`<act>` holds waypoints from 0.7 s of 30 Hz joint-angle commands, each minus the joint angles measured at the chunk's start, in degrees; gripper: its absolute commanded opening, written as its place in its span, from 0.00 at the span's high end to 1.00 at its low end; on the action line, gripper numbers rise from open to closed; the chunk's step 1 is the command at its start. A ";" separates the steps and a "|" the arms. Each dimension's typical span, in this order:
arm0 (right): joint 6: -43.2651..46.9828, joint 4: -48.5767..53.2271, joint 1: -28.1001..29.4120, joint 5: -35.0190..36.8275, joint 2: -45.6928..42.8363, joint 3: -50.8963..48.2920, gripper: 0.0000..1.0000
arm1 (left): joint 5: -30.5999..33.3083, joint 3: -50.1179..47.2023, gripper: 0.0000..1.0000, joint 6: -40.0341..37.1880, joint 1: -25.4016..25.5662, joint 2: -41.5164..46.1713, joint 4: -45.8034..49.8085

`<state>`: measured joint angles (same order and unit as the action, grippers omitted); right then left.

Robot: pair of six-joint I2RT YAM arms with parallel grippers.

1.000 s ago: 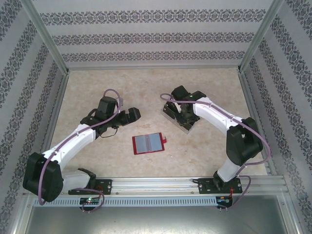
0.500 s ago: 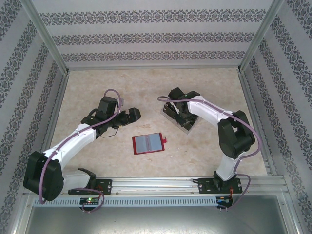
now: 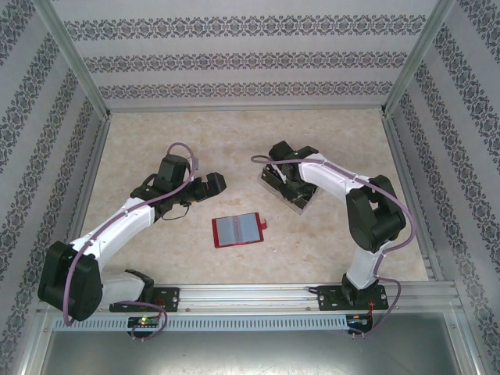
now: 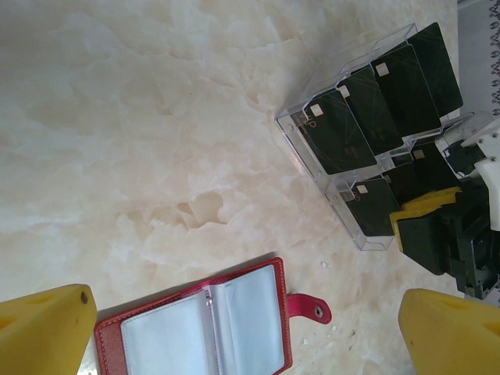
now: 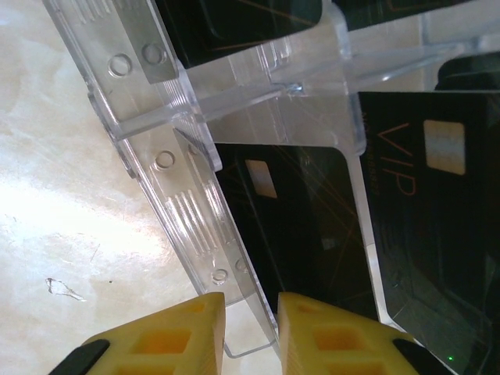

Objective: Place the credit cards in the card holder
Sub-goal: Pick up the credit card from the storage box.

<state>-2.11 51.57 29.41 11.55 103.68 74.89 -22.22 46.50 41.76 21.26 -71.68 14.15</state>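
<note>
The red card holder (image 3: pixel 237 230) lies open on the table, grey pockets up, snap tab to the right; it also shows in the left wrist view (image 4: pixel 211 324). Several black credit cards (image 4: pixel 375 101) stand in a clear tray (image 4: pixel 301 152). My right gripper (image 3: pixel 285 183) is down at the tray. Its yellow fingertips (image 5: pixel 251 308) stand narrowly apart astride the tray's clear wall (image 5: pixel 180 195), one finger outside, the other against a black card (image 5: pixel 312 226). A sliver of gap shows beside the wall. My left gripper (image 3: pixel 217 183) hovers wide open above the holder (image 4: pixel 250 312), holding nothing.
The tray (image 3: pixel 267 184) sits right of centre, the holder in front of it. Patterned walls and metal posts enclose the table on three sides. Bare marble-look tabletop (image 3: pixel 156 133) lies at the back and far left. Small white specks lie near the snap tab (image 4: pixel 324 266).
The right arm's elbow has swung in toward the left while its gripper stays at the tray, and its fingers have drawn closer together. The left arm and the holder have not moved.
</note>
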 commanded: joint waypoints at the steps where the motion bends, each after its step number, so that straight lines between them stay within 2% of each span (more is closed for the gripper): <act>1: 0.92 0.10 0.21 -0.02 1.00 -0.40 0.76 | -0.37 -0.10 0.00 -0.38 -0.40 -0.51 -1.66; 6: 0.97 -0.19 0.12 -0.26 1.66 -0.54 0.77 | -0.52 -0.07 0.00 -0.33 -0.40 -0.57 -1.72; 10: 1.14 -0.29 0.12 -0.59 1.96 -0.45 0.84 | -0.46 -0.09 0.00 -0.23 -0.44 -0.58 -1.79; 15: 1.47 -0.07 0.03 -0.87 1.65 -0.20 0.85 | -0.54 -0.01 0.00 -0.25 -0.48 -0.71 -1.89; 21: 2.26 0.62 -0.06 -1.52 0.82 0.51 0.92 | -0.60 0.08 0.00 -0.48 -0.54 -0.74 -1.89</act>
<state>-0.64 51.35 29.41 10.68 104.81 74.89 -22.22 46.50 41.78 21.26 -71.79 14.13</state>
